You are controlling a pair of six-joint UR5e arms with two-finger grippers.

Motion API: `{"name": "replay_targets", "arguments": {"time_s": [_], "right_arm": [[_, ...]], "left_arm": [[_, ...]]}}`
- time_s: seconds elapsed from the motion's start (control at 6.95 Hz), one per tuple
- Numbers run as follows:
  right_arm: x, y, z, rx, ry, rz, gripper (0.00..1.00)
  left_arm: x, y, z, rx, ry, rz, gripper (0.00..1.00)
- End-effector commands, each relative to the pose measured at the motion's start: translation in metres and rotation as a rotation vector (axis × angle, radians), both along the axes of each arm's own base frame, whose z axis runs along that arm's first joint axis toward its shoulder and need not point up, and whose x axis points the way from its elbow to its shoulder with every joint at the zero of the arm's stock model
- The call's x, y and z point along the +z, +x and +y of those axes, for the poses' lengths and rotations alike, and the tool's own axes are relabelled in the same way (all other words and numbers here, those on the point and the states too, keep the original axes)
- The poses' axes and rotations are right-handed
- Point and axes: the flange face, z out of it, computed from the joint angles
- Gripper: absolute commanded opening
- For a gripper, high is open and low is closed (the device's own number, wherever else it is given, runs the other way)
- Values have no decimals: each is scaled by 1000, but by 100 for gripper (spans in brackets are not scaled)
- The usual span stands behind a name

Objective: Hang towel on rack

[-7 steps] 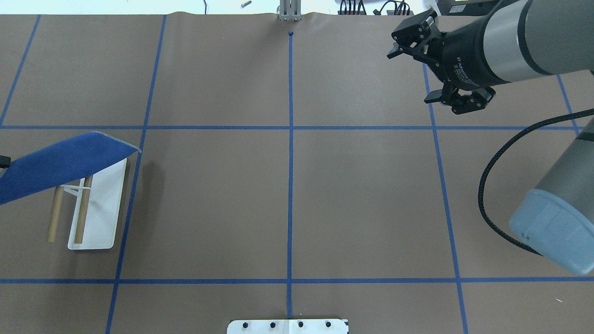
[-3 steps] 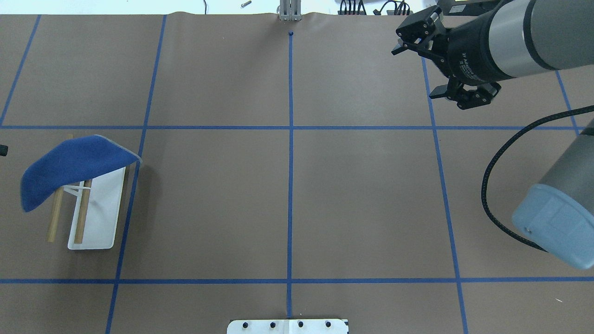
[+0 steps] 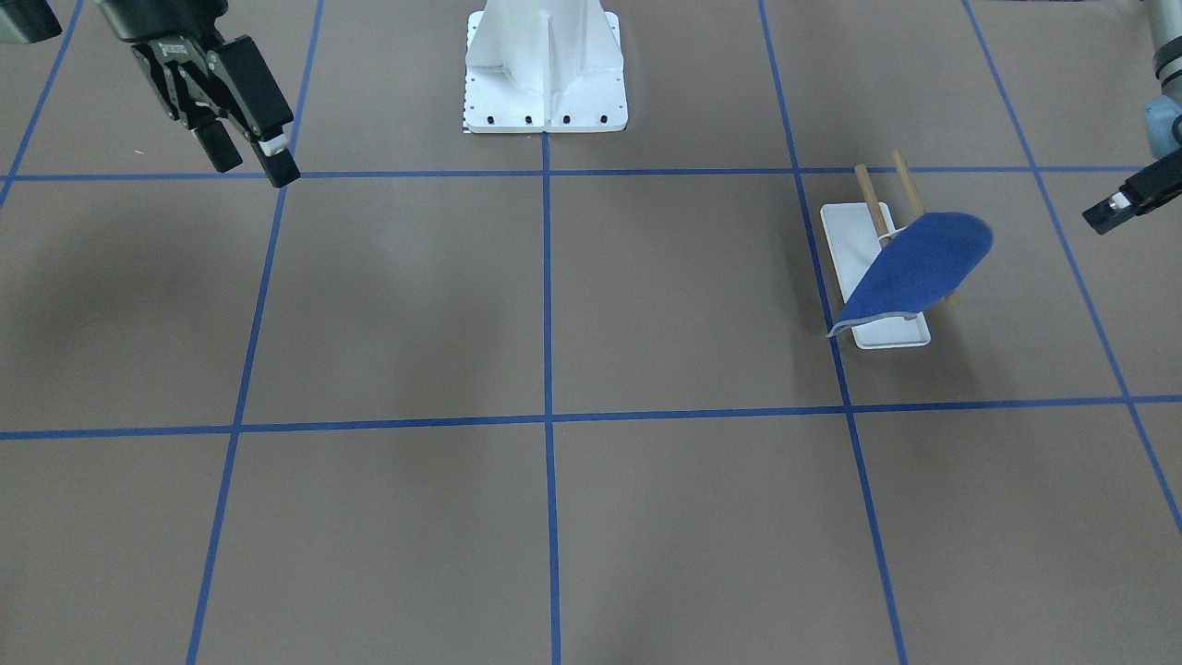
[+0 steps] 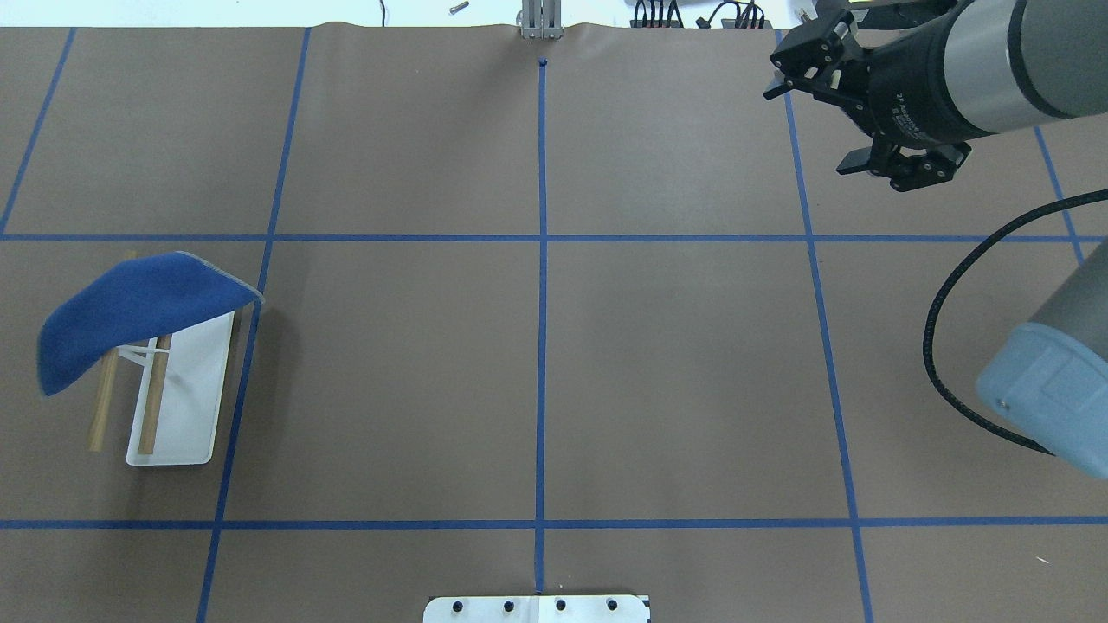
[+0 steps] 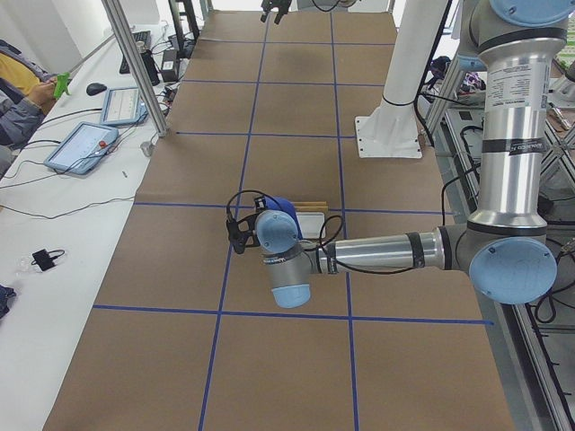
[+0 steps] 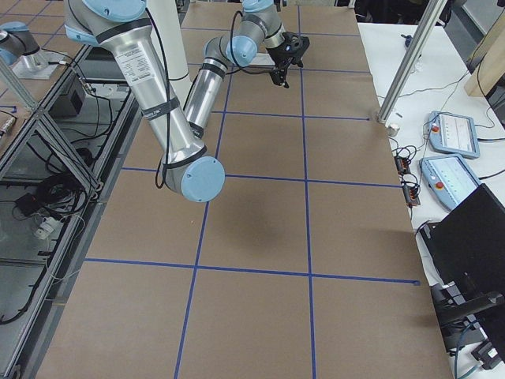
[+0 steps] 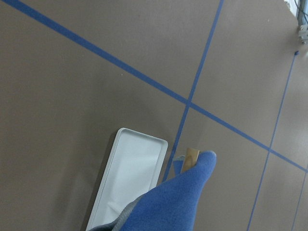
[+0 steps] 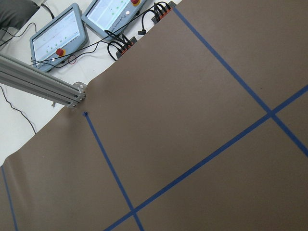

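Location: the towel (image 4: 130,311) lies draped across the far ends of the rack's (image 4: 186,407) two wooden dowels (image 4: 154,407), on the robot's left side of the table.

Tool: the left gripper (image 3: 1117,208) stands outboard of the towel, apart from it and holding nothing. Only part of it shows at the front view's edge, but its jaws stand wide open. The right gripper (image 4: 805,130) is well apart over the table's right side, fingers spread and empty.

Orientation: the towel's long axis runs diagonally across the dowels. Its grey-edged corner juts over the white base toward the table's centre. The opposite rounded end droops past the outer dowel.

Views: the overhead view omits the left gripper altogether. The left wrist view shows the towel's blue end (image 7: 173,202) close below, beside one dowel tip (image 7: 191,156) and the base (image 7: 130,178). The left side view probably hides most of the rack behind the arm.
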Motion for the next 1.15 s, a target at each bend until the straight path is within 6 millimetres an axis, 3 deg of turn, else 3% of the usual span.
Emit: {"name": "replay_targets", "arguments": {"time_s": [0.0,0.29,0.58,0.86,1.01], "right_arm": [[46,16,-11,-88,70,147,100],[99,38,-24,-233,109,258,100],[163,88,-63,-424,143,285,100],[260,144,-97,-631,222,336,100],[308,170,-94,-704,246,351,100]], "left_arm": [[12,-20,-23,-184,82,-114,98],[36,-28,-42,-200,231,-363,98],[57,-33,-64,-84,390,-649,98],[76,-40,-69,64,440,-759,98],[85,-43,-69,144,453,-793,98]]}}
